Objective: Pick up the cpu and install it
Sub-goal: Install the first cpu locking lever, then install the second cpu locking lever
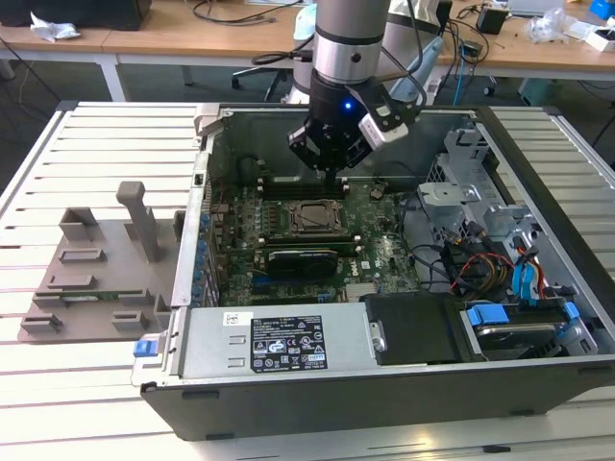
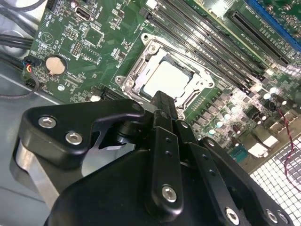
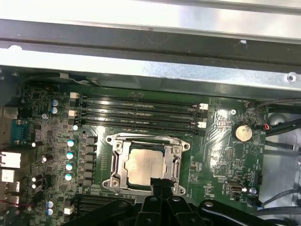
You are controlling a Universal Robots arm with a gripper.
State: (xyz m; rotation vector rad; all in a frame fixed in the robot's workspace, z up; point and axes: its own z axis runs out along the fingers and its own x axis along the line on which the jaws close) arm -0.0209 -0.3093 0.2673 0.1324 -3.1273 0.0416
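Gripper (image 1: pixel 334 178) hangs low inside the open computer case (image 1: pixel 538 379), its black fingers drawn together to a narrow tip that clasps nothing in either wrist view. Just beyond that tip, in the first wrist view, lies the cpu (image 3: pixel 145 165), a small flat square with a dull silvery top, already seated in the metal socket frame (image 3: pixel 115 165) on the green motherboard (image 3: pixel 218 150). From the gripper the chip lies straight below and slightly ahead, the tip near its closer edge; contact cannot be judged. Being square, the chip has no long axis. Around it the frame is bright stamped steel. Four long black memory slots (image 3: pixel 141 113) run parallel beside the socket, and a round coin battery (image 3: pixel 242 132) sits farther off.
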